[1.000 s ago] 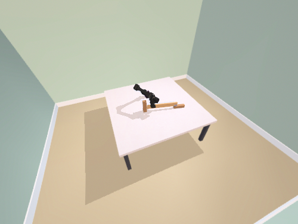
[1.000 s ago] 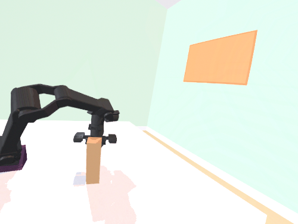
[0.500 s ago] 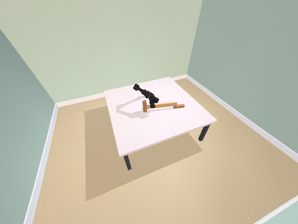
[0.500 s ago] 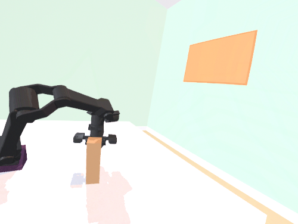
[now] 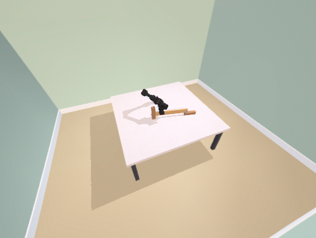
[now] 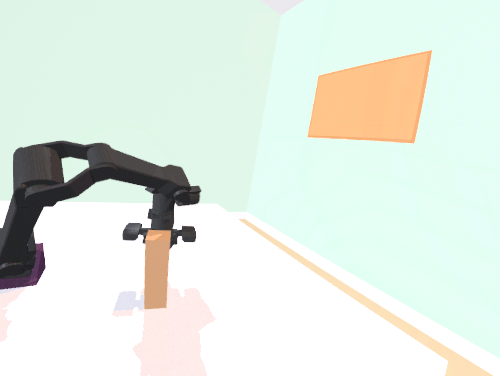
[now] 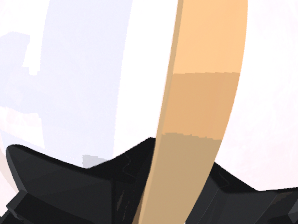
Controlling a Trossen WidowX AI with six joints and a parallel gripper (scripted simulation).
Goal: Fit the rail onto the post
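Observation:
The wooden rail [image 5: 175,111] [image 7: 207,45] runs from beside the post to the low footboard block [image 5: 191,112]. Its far end is at the bracket, which is too small to make out clearly. The short wooden post [image 5: 153,112] [image 6: 156,272] stands upright and hides the rail in the exterior view. The rail's near end is at or very close to the post; any gap, the pegs and the holes cannot be seen. The rail looks raised off the table near the post and about level. My gripper [image 5: 162,112] [image 7: 168,146] is shut on the rail close to its near end, pointing down.
The arm [image 5: 156,99] [image 6: 132,172] reaches over the table [image 5: 170,139] from its back side, with its purple base [image 6: 37,270] at the left in the exterior view. Shadows of the arm lie on the table around the post. An orange panel [image 6: 367,102] hangs on the wall.

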